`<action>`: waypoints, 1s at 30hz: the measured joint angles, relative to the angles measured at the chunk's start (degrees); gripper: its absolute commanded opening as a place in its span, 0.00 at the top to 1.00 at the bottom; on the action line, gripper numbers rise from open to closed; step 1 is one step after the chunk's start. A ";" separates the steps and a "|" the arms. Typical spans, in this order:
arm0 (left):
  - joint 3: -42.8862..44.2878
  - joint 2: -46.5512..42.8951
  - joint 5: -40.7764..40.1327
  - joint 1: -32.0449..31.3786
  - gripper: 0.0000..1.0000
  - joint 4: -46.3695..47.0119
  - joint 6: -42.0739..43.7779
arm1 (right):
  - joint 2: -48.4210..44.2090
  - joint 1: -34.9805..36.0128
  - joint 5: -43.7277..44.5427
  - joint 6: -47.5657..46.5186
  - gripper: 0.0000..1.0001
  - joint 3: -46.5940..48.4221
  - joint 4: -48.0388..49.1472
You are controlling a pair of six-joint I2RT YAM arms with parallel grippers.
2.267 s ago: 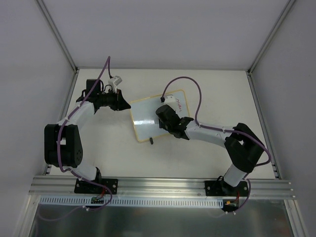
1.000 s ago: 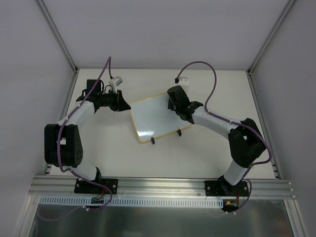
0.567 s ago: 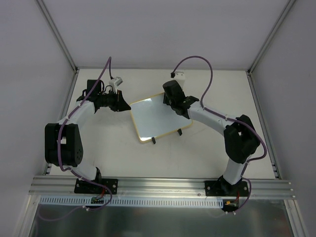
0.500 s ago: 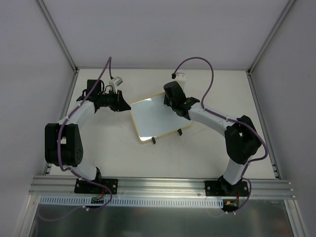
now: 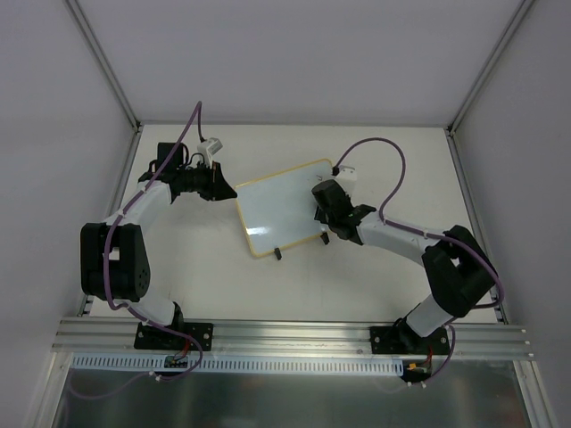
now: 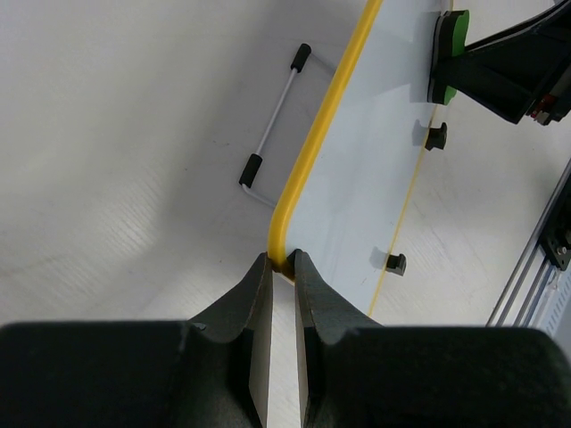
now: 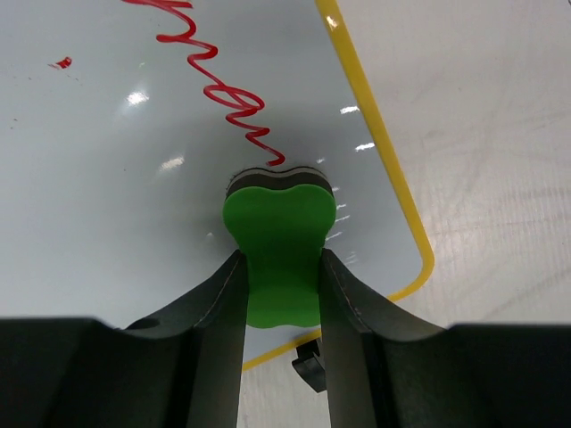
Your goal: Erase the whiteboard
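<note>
Your right gripper pinches the green eraser, which has swept back from the far edge of the whiteboard. Red writing lies just beyond its fingertips. Your left gripper stays clamped on the board's frame corner.

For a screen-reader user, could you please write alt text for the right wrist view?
The right gripper clamps a green eraser set against the whiteboard, just below red handwriting not yet wiped. The board's yellow frame curves round a corner at right, with the table beyond.
</note>
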 measured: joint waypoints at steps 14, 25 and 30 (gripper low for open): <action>0.04 0.00 -0.76 -0.07 1.00 -0.85 0.90 | 9.25 -0.46 -1.68 -4.50 1.00 21.46 -5.77; 0.09 -0.09 -2.62 -0.44 1.00 -1.68 0.96 | 15.91 1.75 -1.42 -6.62 1.00 31.98 -9.92; 0.09 -0.72 -3.21 -0.94 1.00 -1.79 1.36 | 15.58 1.46 -1.22 -7.04 1.00 31.56 -9.94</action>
